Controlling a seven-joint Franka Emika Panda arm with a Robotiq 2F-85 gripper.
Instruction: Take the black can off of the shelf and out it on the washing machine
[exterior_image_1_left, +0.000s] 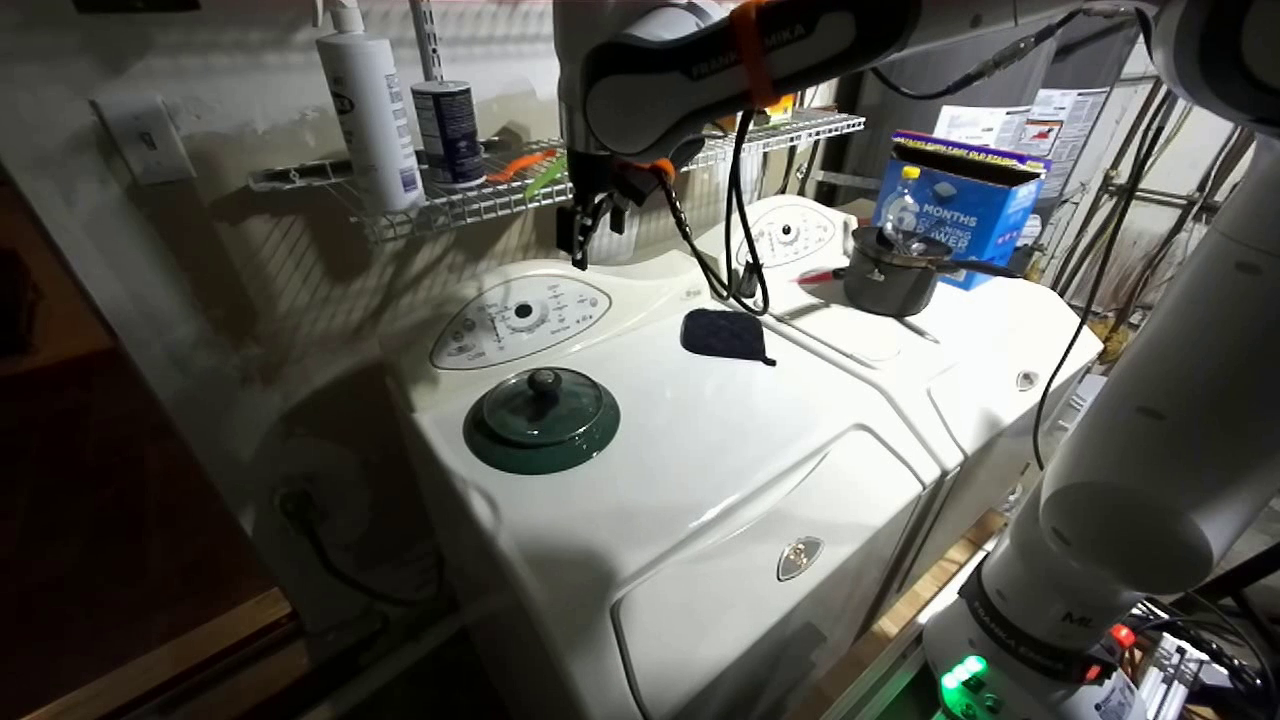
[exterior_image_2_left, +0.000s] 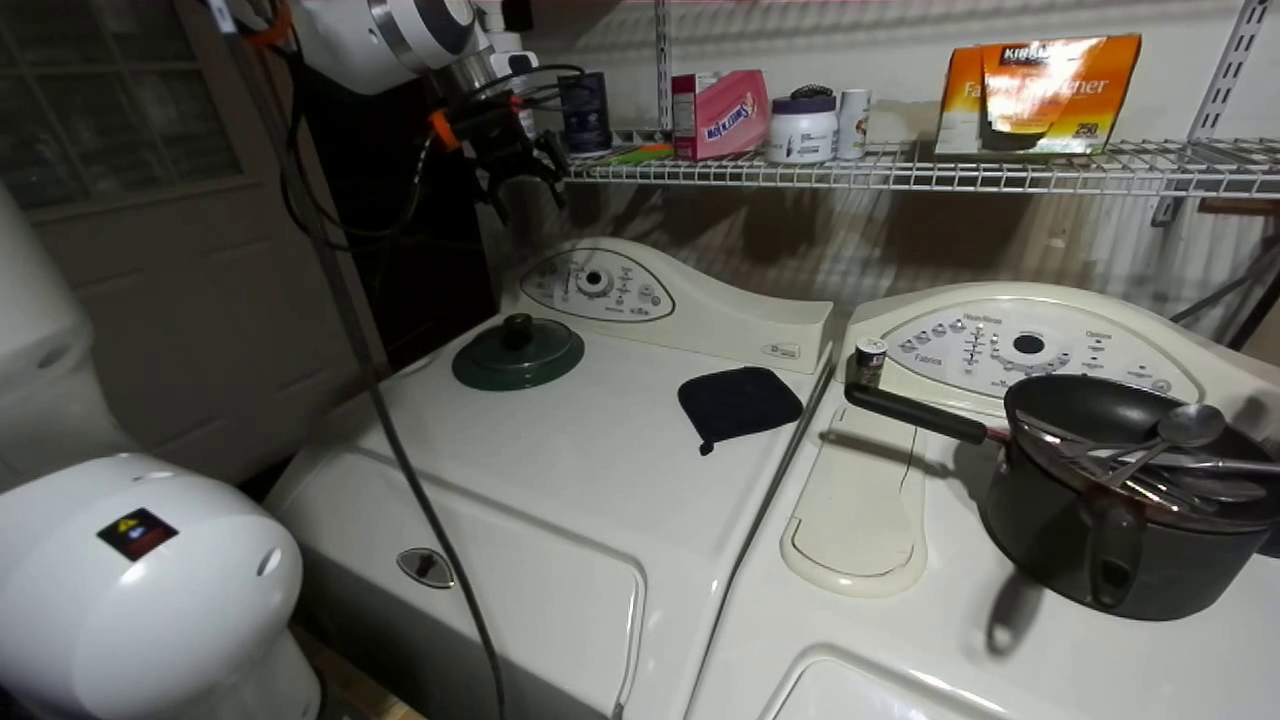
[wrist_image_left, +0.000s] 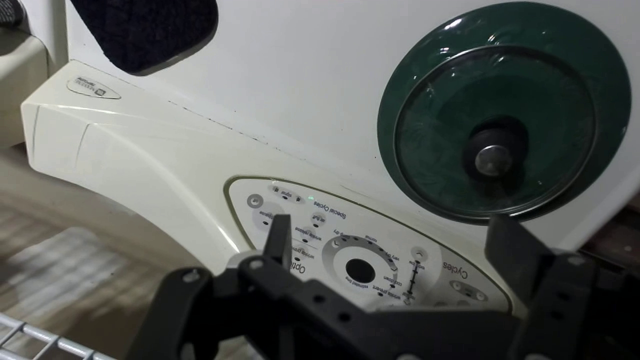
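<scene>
The black can (exterior_image_1_left: 450, 135) stands upright on the white wire shelf (exterior_image_1_left: 470, 208), beside a tall white bottle (exterior_image_1_left: 368, 115). The can also shows in an exterior view (exterior_image_2_left: 585, 112), behind the gripper; it is out of the wrist view. My gripper (exterior_image_1_left: 597, 238) is open and empty, in front of the shelf and above the control panel of the white washing machine (exterior_image_1_left: 640, 430). It also shows open in an exterior view (exterior_image_2_left: 530, 200). In the wrist view, the spread fingers (wrist_image_left: 392, 242) have only the dial panel (wrist_image_left: 360, 270) behind them. A shelf edge (wrist_image_left: 47, 342) shows at lower left.
A green glass lid (exterior_image_2_left: 517, 352) and dark pot holder (exterior_image_2_left: 740, 402) lie on the washing machine. The neighbouring machine carries a pot (exterior_image_2_left: 1120, 530) with utensils. The shelf also holds a pink box (exterior_image_2_left: 718, 115), a white jar (exterior_image_2_left: 802, 130) and an orange box (exterior_image_2_left: 1040, 95). Cables hang from the arm.
</scene>
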